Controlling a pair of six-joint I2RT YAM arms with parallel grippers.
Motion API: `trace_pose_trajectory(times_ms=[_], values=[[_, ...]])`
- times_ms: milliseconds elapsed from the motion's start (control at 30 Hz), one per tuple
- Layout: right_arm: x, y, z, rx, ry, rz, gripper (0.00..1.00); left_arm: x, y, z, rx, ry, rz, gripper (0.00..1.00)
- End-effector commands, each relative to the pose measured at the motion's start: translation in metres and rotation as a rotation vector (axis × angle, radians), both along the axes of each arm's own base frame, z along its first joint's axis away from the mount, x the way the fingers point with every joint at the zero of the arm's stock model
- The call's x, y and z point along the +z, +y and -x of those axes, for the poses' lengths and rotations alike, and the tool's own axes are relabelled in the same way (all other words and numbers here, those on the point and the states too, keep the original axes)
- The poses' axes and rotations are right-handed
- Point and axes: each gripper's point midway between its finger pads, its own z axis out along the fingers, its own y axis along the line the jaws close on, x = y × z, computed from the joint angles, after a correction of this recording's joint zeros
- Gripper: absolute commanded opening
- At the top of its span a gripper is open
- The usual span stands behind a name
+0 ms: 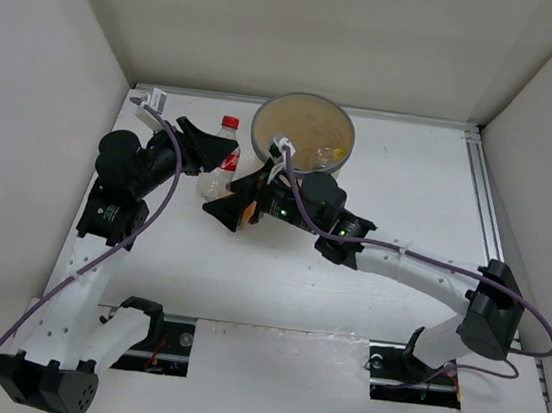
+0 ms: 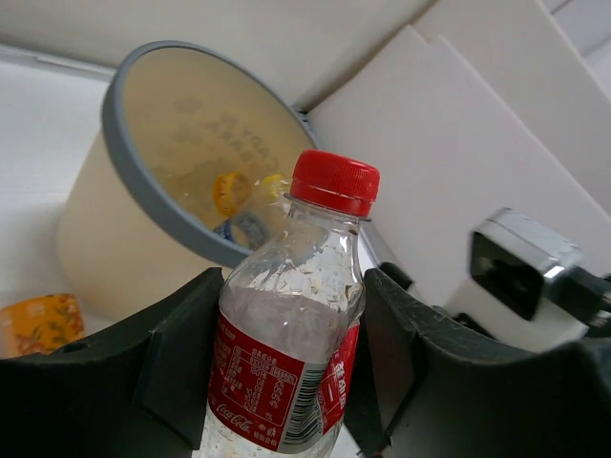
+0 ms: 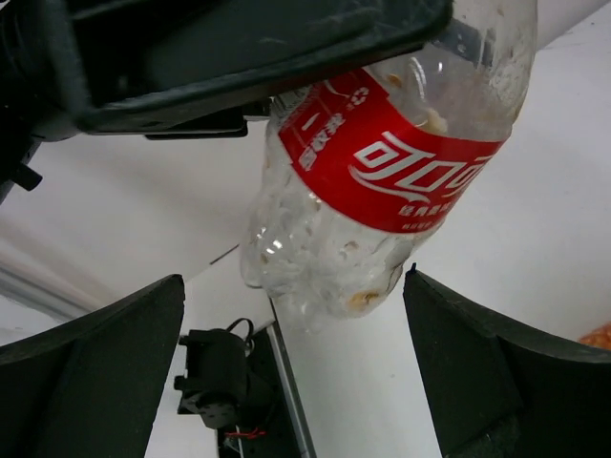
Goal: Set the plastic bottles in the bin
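L gripper (image 2: 291,296) is just left of the bin, high above the tabletop (image 1: 412,163). Its fingers (image 2: 181,363) are clamped partway in on both sides of the red-cap bottle (image 2: 305,258), pressing on the red label. Firm hold, no gap either side. The bottle is clear w/ a red cap, and the cap end points far, just left of the bin (image 1: 292,118). In the R wrist view the bottle's base hangs clear of the tabletop.

On to the R gripper (image 3: 294,286), near-left of the bin and reaching in from the right. It's spread as wide as it goes and grips nothing. The bottle's base sits btwn its fingers (image 3: 95,363) but touches neither one.

A short orange bottle (image 2: 38,324) lies on the tabletop just beside the bin's foot. From above it's mostly hidden under the R gripper.

The bin stands upright at the far centre, tan w/ a grey rim. Inside, toward its right side, are clear bottles (image 1: 328,155) w/ a yellow-orange cap showing. Can't count them.
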Motion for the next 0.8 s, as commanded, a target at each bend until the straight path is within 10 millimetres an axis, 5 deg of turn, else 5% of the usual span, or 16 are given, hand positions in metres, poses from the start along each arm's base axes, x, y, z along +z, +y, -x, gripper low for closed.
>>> trace_pose_trajectory(times_ms=[0,200,333,433,500,567,633,733,767], values=[[0.063,0.005,0.004,0.041,-0.072,-0.196,1.00,0.044,-0.013,0.023,-0.112,-0.128,0.061,0.00],[0.079,0.006,-0.003,0.008,-0.077,-0.273,0.97,0.045,-0.016,0.032,-0.139,-0.136,0.097,0.00],[0.072,0.007,-0.014,-0.023,-0.071,-0.269,0.72,0.045,-0.017,0.033,-0.149,-0.132,0.112,0.00],[0.073,0.009,-0.016,-0.032,-0.071,-0.272,0.63,0.052,-0.018,0.035,-0.161,-0.157,0.122,0.00],[0.072,0.010,-0.022,-0.034,-0.073,-0.268,0.47,0.052,-0.020,0.034,-0.171,-0.151,0.128,0.00],[0.073,0.009,-0.027,-0.037,-0.077,-0.268,0.19,0.063,-0.021,0.035,-0.183,-0.172,0.140,0.00],[0.080,0.004,-0.036,-0.048,-0.077,-0.276,0.08,0.065,-0.023,0.034,-0.196,-0.171,0.145,0.00],[0.078,-0.004,-0.056,-0.101,-0.076,-0.245,0.00,0.075,-0.017,0.022,-0.135,-0.175,0.147,0.89],[0.080,-0.010,-0.059,-0.112,-0.075,-0.241,0.00,0.078,-0.014,0.016,-0.104,-0.189,0.125,1.00]])
